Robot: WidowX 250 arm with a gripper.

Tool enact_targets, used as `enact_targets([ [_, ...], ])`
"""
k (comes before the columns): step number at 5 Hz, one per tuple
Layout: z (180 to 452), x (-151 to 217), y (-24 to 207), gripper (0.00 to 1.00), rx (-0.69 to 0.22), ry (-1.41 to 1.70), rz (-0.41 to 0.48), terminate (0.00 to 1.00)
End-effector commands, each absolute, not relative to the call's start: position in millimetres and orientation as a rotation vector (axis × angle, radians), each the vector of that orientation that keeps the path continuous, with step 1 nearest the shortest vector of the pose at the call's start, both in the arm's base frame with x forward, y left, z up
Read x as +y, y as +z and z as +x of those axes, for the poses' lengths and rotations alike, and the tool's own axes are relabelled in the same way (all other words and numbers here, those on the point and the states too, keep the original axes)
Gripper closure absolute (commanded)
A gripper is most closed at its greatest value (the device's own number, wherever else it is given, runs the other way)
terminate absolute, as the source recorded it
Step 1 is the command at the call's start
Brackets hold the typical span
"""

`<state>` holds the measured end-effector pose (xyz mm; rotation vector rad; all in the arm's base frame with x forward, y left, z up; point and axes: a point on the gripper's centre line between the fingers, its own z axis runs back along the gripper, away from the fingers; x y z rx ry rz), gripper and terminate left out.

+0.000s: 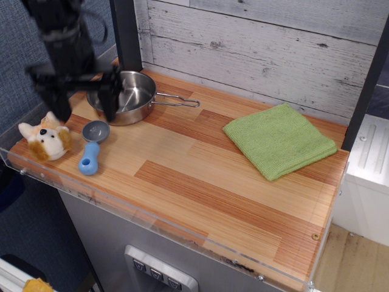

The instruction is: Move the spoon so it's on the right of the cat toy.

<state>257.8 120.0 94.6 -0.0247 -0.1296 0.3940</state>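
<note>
Observation.image, plush cat toy [44, 140], round-bowled blue-handled spoon [91, 148]

The spoon [92, 148], a stubby toy with a round grey bowl and a thick light-blue handle (a hole near its end), lies flat on the wood just right of the cat toy [45, 140], a white and orange-tan plush head with pointed ears.

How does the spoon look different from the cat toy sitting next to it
The spoon is smooth and hard-looking, grey bowl with blue handle; the cat toy is furry, white and orange-tan. The spoon lies flat and elongated; the cat toy is rounded and taller. Both rest free on the wooden counter.
</note>
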Motion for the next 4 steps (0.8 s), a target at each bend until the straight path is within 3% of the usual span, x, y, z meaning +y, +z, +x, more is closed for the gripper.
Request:
enact_targets([
  [1, 268.2, 101.7, 150.6, 0.00, -0.281, 0.326, -0.086, 0.00],
  [3, 268.2, 101.7, 150.6, 0.00, -0.281, 0.326, -0.086, 0.00],
  [4, 268.2, 101.7, 150.6, 0.00, -0.281, 0.326, -0.086, 1.00],
])
